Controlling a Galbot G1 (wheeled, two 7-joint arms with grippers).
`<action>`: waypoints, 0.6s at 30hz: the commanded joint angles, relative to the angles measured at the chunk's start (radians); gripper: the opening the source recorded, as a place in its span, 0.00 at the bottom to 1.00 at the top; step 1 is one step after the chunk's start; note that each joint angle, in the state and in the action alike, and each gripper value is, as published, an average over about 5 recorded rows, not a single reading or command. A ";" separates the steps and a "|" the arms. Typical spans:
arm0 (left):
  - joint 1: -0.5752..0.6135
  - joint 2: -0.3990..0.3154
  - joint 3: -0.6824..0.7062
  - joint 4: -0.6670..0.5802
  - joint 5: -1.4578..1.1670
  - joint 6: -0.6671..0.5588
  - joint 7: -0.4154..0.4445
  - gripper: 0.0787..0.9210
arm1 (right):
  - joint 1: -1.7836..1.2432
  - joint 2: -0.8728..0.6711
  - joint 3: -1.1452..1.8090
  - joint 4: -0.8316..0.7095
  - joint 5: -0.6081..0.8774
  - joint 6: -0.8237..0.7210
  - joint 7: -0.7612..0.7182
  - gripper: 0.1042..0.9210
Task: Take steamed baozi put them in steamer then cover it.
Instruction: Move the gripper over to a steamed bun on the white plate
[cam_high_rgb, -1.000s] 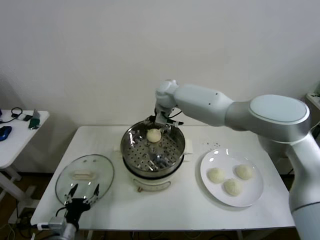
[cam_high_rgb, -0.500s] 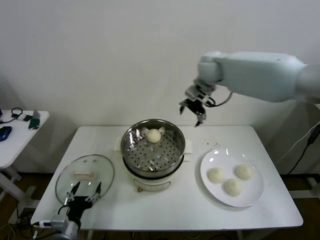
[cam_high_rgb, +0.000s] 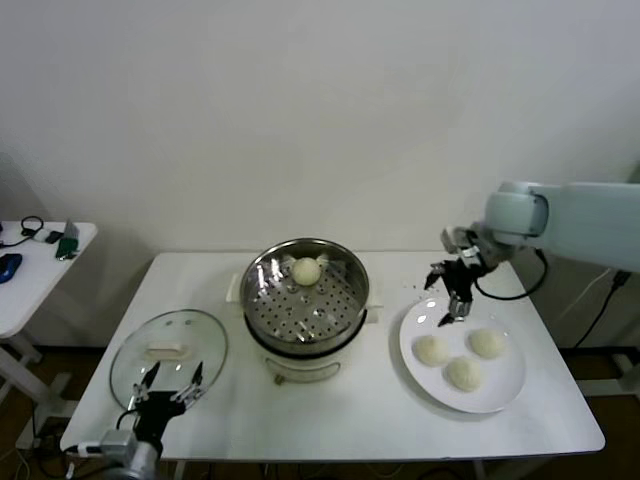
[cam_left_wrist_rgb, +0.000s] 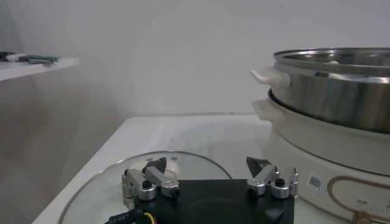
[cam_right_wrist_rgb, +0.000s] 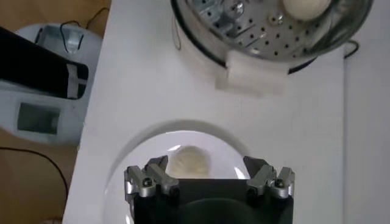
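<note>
The right hand (cam_high_rgb: 449, 293) hangs in the air above the far left edge of the white plate (cam_high_rgb: 505, 394), its fingers spread apart and holding nothing. In the right wrist view the same hand (cam_right_wrist_rgb: 209, 180) shows its two fingertips wide apart, with one bun (cam_right_wrist_rgb: 189, 162) on the plate (cam_right_wrist_rgb: 122, 172) directly beneath them.

Three buns lie on the plate at the right of the tabletop (cam_high_rgb: 370, 410): one at the left (cam_high_rgb: 431, 349), one at the back right (cam_high_rgb: 487, 343) and one at the front (cam_high_rgb: 464, 373), close together. A fourth bun (cam_high_rgb: 306, 270) sits inside the steamer (cam_high_rgb: 306, 297), on the perforated steel floor near the far rim. The steamer stands in the middle of the tabletop, uncovered; the right wrist view shows it (cam_right_wrist_rgb: 268, 33) with that bun (cam_right_wrist_rgb: 306, 7) inside.

The glass lid (cam_high_rgb: 169, 357) lies flat on the tabletop to the left of the steamer, its cream handle facing up.

The left hand (cam_high_rgb: 166, 386) is parked low at the near left corner, over the near edge of the lid, with its fingers apart and empty. From the left wrist view that hand (cam_left_wrist_rgb: 208, 179) sits just above the lid (cam_left_wrist_rgb: 97, 189), with the steamer (cam_left_wrist_rgb: 332, 85) standing off to one side.
</note>
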 joint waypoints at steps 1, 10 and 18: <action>0.008 -0.009 -0.006 -0.005 0.000 -0.002 0.000 0.88 | -0.246 -0.041 0.119 -0.040 -0.153 -0.100 0.071 0.88; 0.021 -0.016 -0.014 -0.002 0.000 -0.010 -0.001 0.88 | -0.412 0.010 0.227 -0.131 -0.228 -0.122 0.098 0.88; 0.018 -0.015 -0.012 0.007 0.001 -0.011 -0.002 0.88 | -0.477 0.010 0.297 -0.174 -0.282 -0.125 0.107 0.88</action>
